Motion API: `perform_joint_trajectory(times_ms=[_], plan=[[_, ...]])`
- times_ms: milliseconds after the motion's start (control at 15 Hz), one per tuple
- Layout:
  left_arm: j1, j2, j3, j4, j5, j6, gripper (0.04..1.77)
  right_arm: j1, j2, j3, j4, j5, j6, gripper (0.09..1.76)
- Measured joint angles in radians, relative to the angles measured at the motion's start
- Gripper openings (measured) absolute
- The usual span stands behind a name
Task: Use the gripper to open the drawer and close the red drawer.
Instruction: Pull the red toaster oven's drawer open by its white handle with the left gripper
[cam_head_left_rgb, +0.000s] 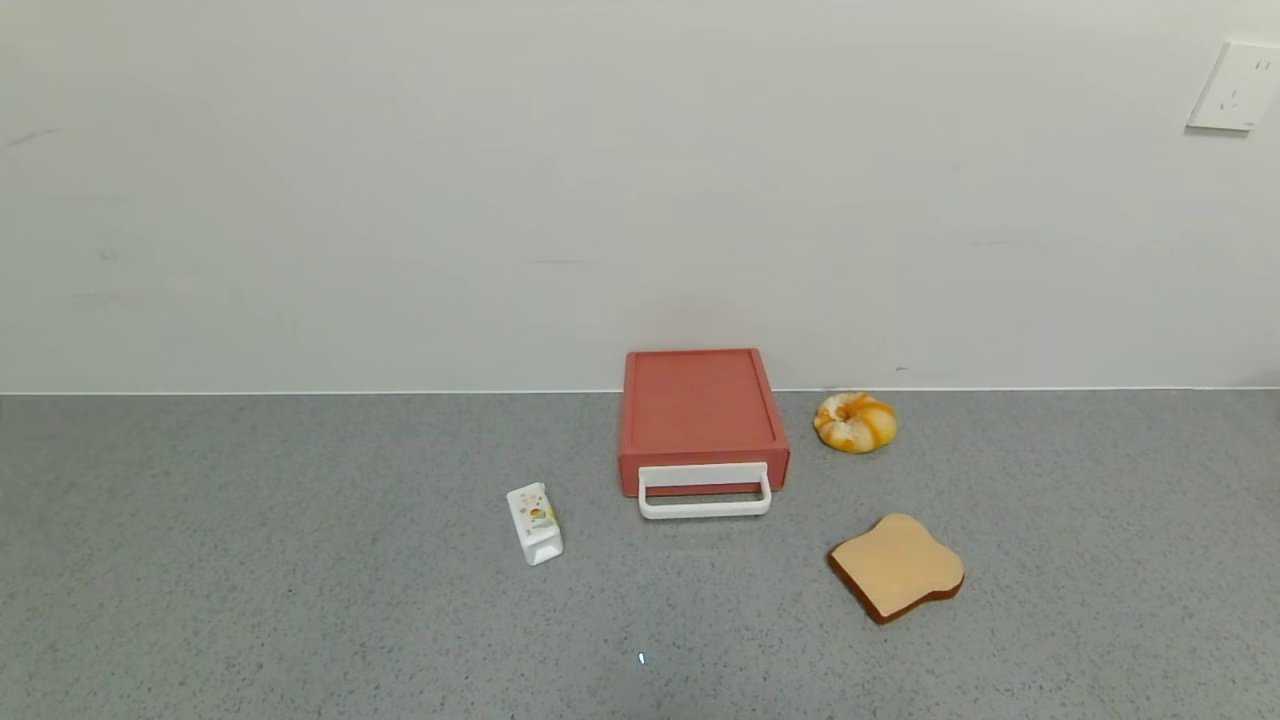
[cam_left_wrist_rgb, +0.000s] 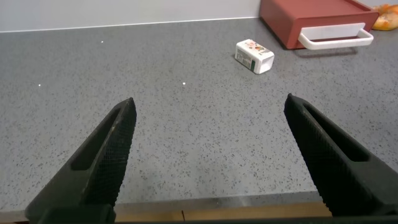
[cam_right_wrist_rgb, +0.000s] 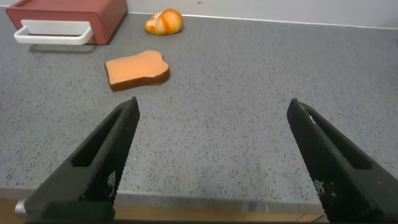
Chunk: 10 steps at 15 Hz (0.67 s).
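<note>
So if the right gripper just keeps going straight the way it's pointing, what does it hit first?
Probably the bread slice. The right gripper is open above bare countertop, and the slice lies ahead, a little toward one finger's side. The red drawer and bun sit farther back. Depth is hard to judge.

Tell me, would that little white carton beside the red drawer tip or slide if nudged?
The white carton already lies on its side on the grey counter, so it probably won't topple further. It looks small and light, so a push would likely skid it. Its flat, boxy faces suggest it won't roll.
</note>
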Motion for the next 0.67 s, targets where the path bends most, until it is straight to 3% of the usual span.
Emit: perform_joint_trajectory(times_ms=[667], plan=[[0.000, 0.000, 0.001, -0.001, -0.003, -0.003, 1.72, 0.000, 0.000, 0.000, 0.001, -0.001, 0.000, 1.74]])
